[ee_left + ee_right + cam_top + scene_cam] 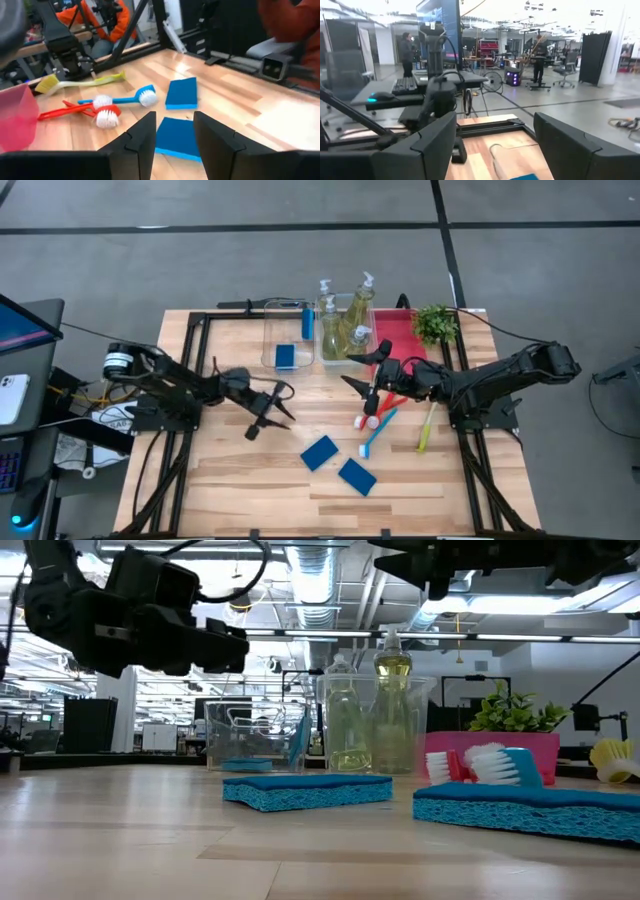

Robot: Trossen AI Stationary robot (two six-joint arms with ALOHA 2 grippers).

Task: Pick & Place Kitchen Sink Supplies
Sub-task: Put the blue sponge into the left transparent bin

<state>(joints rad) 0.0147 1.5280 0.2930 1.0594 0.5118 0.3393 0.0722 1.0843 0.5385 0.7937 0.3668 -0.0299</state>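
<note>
**Left arm lining up on a loose sponge; sorting about half done**

High view: left gripper [268, 418] hangs over the table's left-centre, empty, fingers apart, aimed toward two blue sponges lying loose, the nearer sponge [319, 452] and the farther sponge [357, 476]; two more sponges already sit in the clear bin [268, 330] at the back, one flat [285, 357], one on edge [307, 320]; pump bottles [358, 308] stand in the neighbouring bin; right gripper [372, 370] is raised near the red tray [405, 340], above the loose brushes, two red ones [385, 405], a blue one [378, 433] and a yellow-green one [426, 428].

Low view: both loose sponges lie flat on the wood; neither arm touches them; bins and bottles stand behind.

Left wrist view: own fingers [142, 140] stand parted with nothing between them; the nearer sponge shows in the gap, a little beyond the tips.

Right wrist view: own fingers [432, 140] spread wide, empty, pointing across the table at the room.

Judgement: step in hand is the approach to the third sponge; next move calls for lowering the left gripper until the tips straddle the sponge's short edges, then closing; a flat, soft sponge may need a firm press to the table for purchase.
</note>
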